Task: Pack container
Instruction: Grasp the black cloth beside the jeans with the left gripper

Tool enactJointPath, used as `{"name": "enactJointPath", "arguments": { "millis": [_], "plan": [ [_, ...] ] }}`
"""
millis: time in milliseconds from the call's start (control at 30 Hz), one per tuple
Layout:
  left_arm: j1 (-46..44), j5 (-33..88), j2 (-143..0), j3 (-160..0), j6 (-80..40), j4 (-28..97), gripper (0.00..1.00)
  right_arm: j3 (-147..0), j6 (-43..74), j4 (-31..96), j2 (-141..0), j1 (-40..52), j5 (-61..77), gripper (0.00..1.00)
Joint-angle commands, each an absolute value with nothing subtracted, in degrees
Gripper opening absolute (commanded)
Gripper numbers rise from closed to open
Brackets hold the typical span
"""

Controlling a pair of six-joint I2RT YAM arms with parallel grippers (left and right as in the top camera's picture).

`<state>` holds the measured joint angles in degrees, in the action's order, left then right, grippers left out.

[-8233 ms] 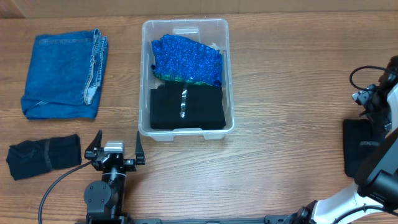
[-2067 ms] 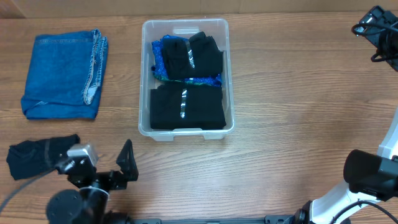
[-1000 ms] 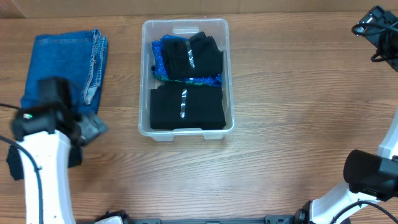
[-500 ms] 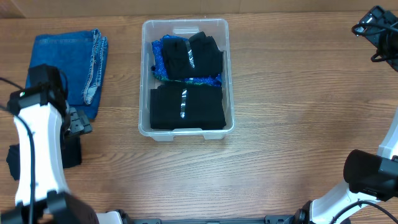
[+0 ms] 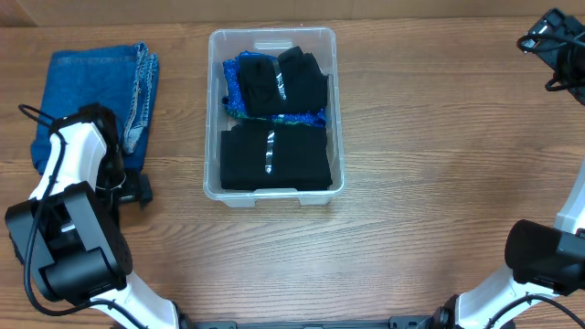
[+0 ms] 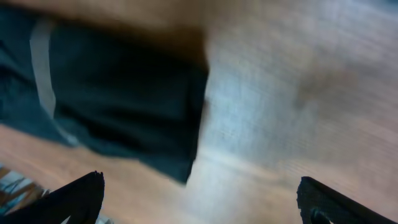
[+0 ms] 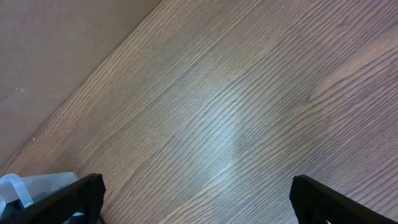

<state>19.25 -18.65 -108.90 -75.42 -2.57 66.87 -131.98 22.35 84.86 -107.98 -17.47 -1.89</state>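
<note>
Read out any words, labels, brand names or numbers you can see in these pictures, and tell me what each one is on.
No text can be read in any view.
The container: a pale patch at its far end, with no legible print.
The near black garment: a small white mark, too small to read.
The dark cloth in the left wrist view: a pale band, blurred, with no letters visible.

Wood-grain table [image 5: 430, 183], evenly lit.
</note>
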Motion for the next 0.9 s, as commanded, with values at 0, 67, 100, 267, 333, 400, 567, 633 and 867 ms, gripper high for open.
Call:
{"name": "enactJointPath", "arguments": {
  "millis": [0,67,100,267,333,400,567,633,867],
  "plan": [
    [19.6,-19.9,-109.1,-74.2,-1.2,61.0,1.0,-132.4,22.6,84.6,-107.4,-17.4,-2.2,1.0],
    [19.6,-19.9,-109.1,-73.0,-0.1,57.0,1.0,-132.4,22.6,84.6,-107.4,-17.4,-2.2,1.0],
    [19.6,-19.9,-109.1,-72.3,0.3,55.2,1.0,-132.4,22.5,84.6,-107.4,-17.4,-2.2,1.0],
    [19.6,-19.9,-109.1,-67.6,0.4,48.8,0.99,-132.4,22.6,84.6,-107.4,-17.4,-2.2,1.0],
    [19.6,-20.1,-109.1,-65.7,0.4,47.3,0.97,-132.4,22.6,84.6,-107.4,-17.4,-2.2,1.0],
    [20.1,-21.9,-109.1,-64.3,-0.1,46.7,0.95,-132.4,22.6,84.6,-107.4,-17.4,-2.2,1.0],
    [23.5,-24.6,-109.1,-62.7,-5.4,47.0,0.94,-132.4,22.5,84.6,-107.4,-17.4,-2.2,1.0],
    [25.3,-24.6,-109.2,-62.3,-7.2,47.4,0.92,-132.4,22.5,84.6,-107.4,-17.4,-2.2,1.0],
    [29.3,-22.8,-109.2,-61.9,-9.9,47.1,0.53,-132.4,22.6,84.6,-107.4,-17.4,-2.2,1.0]
  ]
}}
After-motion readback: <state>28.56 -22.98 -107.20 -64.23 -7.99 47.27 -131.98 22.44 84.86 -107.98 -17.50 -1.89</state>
